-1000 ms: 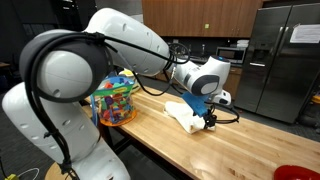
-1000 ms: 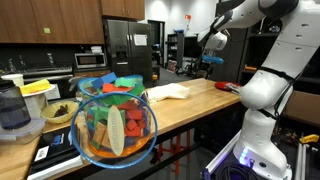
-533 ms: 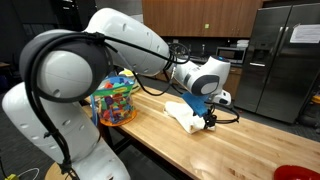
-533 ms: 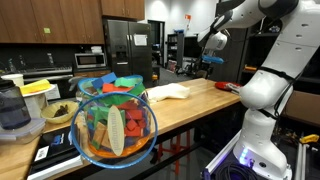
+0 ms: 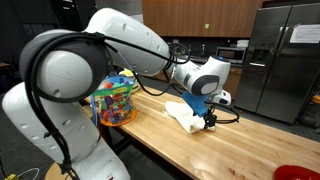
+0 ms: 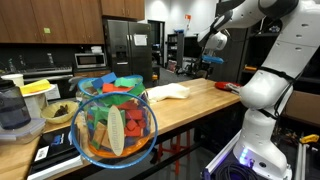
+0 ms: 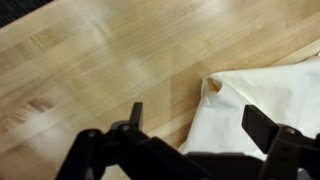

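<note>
In the wrist view the gripper is seen with its jaws spread wide and nothing between them, above the edge of a white cloth that lies on the wooden counter. Only in the exterior views is a clear tub of colourful toys shown, well apart from the cloth. A sheet, perhaps printed, is fixed to the refrigerator; its writing cannot be read.
</note>
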`<state>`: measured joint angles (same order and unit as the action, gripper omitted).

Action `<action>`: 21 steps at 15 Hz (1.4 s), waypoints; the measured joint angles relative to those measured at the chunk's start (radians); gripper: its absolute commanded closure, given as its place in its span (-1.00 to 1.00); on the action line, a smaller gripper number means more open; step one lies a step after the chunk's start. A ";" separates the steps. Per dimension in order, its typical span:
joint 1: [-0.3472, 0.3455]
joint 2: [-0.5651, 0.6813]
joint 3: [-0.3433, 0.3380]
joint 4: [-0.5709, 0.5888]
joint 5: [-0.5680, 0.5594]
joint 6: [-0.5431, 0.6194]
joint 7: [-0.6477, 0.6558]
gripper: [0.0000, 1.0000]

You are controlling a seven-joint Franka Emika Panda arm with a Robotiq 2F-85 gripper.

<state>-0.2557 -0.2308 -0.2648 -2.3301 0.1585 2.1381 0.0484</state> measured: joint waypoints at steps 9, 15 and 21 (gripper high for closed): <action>0.000 0.000 0.000 0.000 0.000 0.000 0.000 -1.00; 0.000 0.000 0.000 0.000 0.000 0.000 0.000 -1.00; 0.001 0.006 -0.003 -0.008 0.080 -0.001 0.003 -1.00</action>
<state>-0.2550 -0.2251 -0.2679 -2.3382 0.2389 2.1371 0.0513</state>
